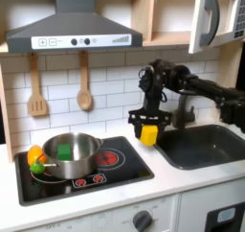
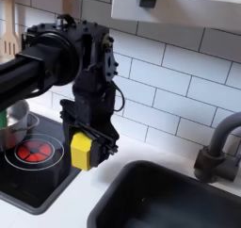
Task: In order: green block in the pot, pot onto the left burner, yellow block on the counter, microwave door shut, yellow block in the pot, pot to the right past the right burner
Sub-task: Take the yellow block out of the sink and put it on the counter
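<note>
My gripper (image 1: pixel 148 130) (image 2: pixel 85 145) is shut on the yellow block (image 1: pixel 148 137) (image 2: pixel 81 154). It holds the block just above the counter (image 1: pixel 158 174) (image 2: pixel 89 189), over the strip between the stove and the sink (image 1: pixel 206 146) (image 2: pixel 165 202). The steel pot (image 1: pixel 78 157) (image 2: pixel 11 128) sits on the burner at the first exterior view's left, with the green block (image 1: pixel 65 151) inside it. At the first exterior view's top right is the microwave door (image 1: pixel 218 17) with its curved grey handle; I cannot tell whether it is shut.
A rounded yellow-green-orange toy (image 1: pixel 36 160) lies on the stove beside the pot. The red burner (image 1: pixel 107 158) (image 2: pixel 33 154) is bare. A dark faucet (image 2: pixel 218 152) stands behind the sink. Two wooden utensils (image 1: pixel 84 82) hang on the tiled wall under the hood.
</note>
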